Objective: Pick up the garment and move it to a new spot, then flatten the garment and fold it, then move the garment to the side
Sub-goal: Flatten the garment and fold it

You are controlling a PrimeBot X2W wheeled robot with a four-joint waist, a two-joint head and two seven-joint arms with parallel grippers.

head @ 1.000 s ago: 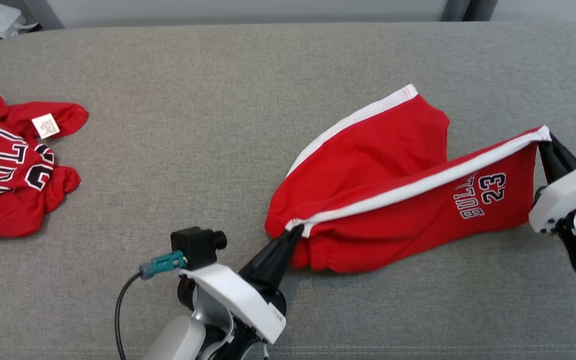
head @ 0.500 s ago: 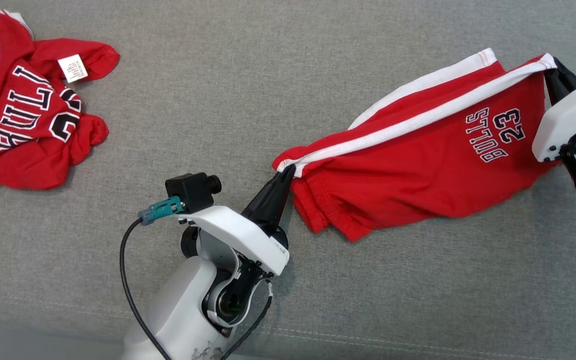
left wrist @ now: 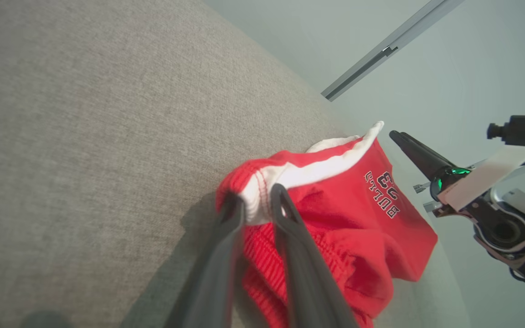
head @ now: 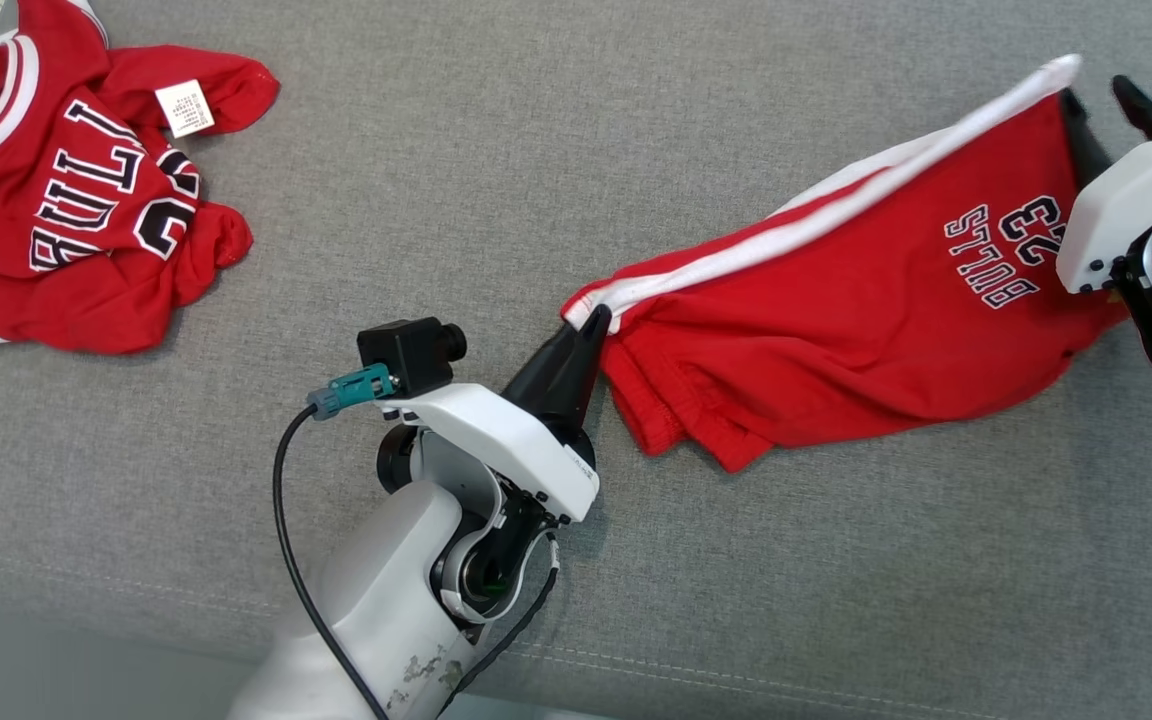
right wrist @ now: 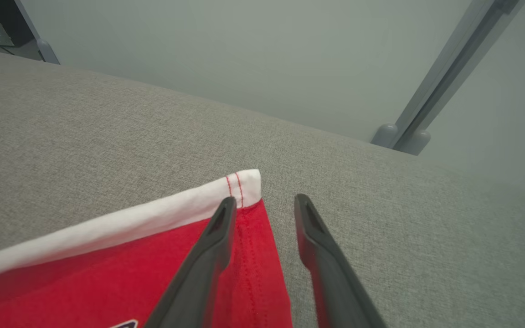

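Right gripper (head: 1104, 112) has just parted its fingers off the hem corner; our left gripper (head: 591, 322) is starting to open too.
Going left to right: a crumpled red Bulls jersey (head: 66, 200) lies toward the grey cushion's (head: 536, 130) far left edge, well apart and no obstacle; the left fingers are parting at the white-striped waistband end; the red Bulls shorts (head: 836, 300) lie stretched over the right half, rumpled near the waistband. We judge relocation done, flattening underway, folding and setting aside left.

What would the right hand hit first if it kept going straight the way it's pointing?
The right hand would probably meet the grey cushion, just past the white corner of the shorts by one finger; depth is unclear.
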